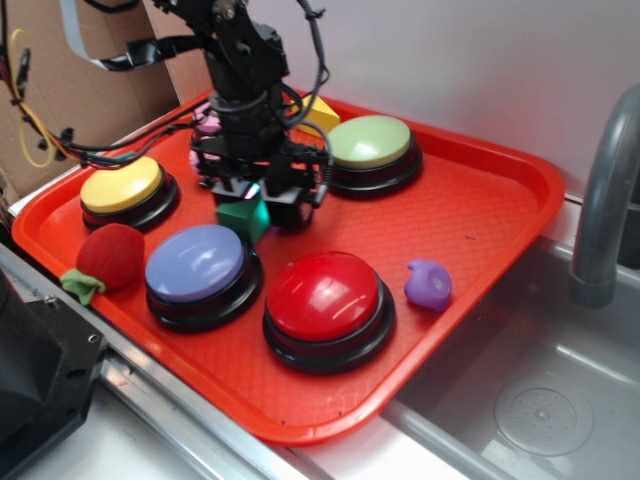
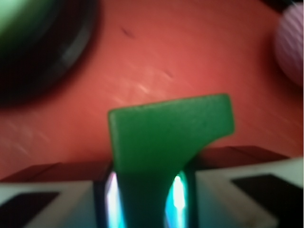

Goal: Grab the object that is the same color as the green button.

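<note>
No readable text, labels, brands or numbers on any object in either view.

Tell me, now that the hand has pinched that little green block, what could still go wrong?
1. The hand holds the green block by its narrow end only, with most of it sticking out, so it might twist or slip free.
2. The blue button sits right beside the block, and the green button close by the hand's other side; a sideways move could bump either one.
3. If dropped, the block could bounce across the red tray towards the sink.
</note>
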`<action>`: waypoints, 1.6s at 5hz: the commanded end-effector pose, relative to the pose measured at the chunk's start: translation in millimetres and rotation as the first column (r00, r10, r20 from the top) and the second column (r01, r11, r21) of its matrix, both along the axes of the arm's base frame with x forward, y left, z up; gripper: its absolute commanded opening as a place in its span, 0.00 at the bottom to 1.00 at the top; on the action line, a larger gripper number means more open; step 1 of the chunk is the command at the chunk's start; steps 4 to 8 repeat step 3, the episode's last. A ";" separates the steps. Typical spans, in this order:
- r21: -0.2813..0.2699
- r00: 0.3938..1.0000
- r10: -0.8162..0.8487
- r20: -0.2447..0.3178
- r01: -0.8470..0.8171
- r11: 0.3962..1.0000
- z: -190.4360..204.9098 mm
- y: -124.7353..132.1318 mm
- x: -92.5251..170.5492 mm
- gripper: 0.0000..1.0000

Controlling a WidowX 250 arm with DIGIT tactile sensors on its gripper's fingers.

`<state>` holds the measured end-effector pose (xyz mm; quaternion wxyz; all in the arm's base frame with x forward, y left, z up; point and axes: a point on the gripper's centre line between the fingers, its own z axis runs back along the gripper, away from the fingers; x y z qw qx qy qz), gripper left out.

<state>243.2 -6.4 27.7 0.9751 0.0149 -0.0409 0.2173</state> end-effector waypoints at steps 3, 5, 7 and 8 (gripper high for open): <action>0.038 0.963 -0.253 0.091 0.251 0.967 171.1 42.4 -2.4 0.00; 0.038 0.963 -0.253 0.091 0.251 0.967 171.1 42.4 -2.4 0.00; 0.038 0.963 -0.253 0.091 0.251 0.967 171.1 42.4 -2.4 0.00; 0.038 0.963 -0.253 0.091 0.251 0.967 171.1 42.4 -2.4 0.00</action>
